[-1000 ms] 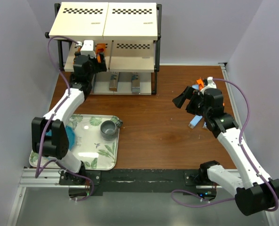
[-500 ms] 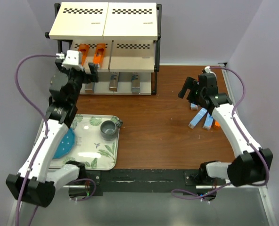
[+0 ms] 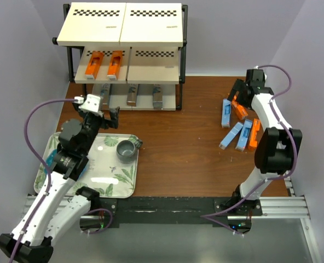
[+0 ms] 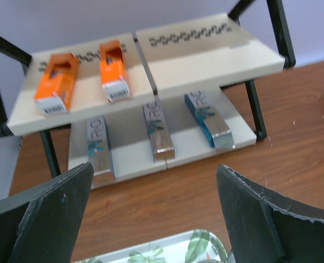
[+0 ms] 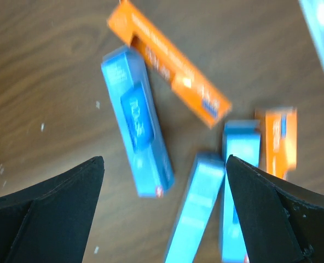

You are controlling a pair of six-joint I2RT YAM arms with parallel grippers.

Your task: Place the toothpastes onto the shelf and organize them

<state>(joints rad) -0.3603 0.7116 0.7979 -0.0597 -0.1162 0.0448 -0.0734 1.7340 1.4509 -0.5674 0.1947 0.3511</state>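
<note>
The shelf (image 3: 123, 33) stands at the back left. Two orange toothpastes (image 3: 94, 64) (image 3: 115, 63) lie on its middle tier, and three metallic ones, such as (image 4: 157, 131), lie on the bottom board. My left gripper (image 3: 102, 112) hangs open and empty in front of the shelf (image 4: 206, 55), above the tray's far edge. Several loose toothpastes lie at the right: three light blue (image 3: 231, 135) and two orange (image 3: 254, 134). My right gripper (image 3: 241, 90) hovers open over them, with a light blue box (image 5: 137, 137) below its jaws.
A leaf-patterned tray (image 3: 104, 167) sits at the near left, holding a grey cup (image 3: 126, 149) and a round blue plate (image 3: 77, 164). The shelf's black posts (image 4: 255, 109) stand on the brown table. Walls close in on both sides.
My left gripper opened and drew back from the middle tier toward the tray, leaving the second orange box on the shelf. My right arm swung to the back right over the pile.
</note>
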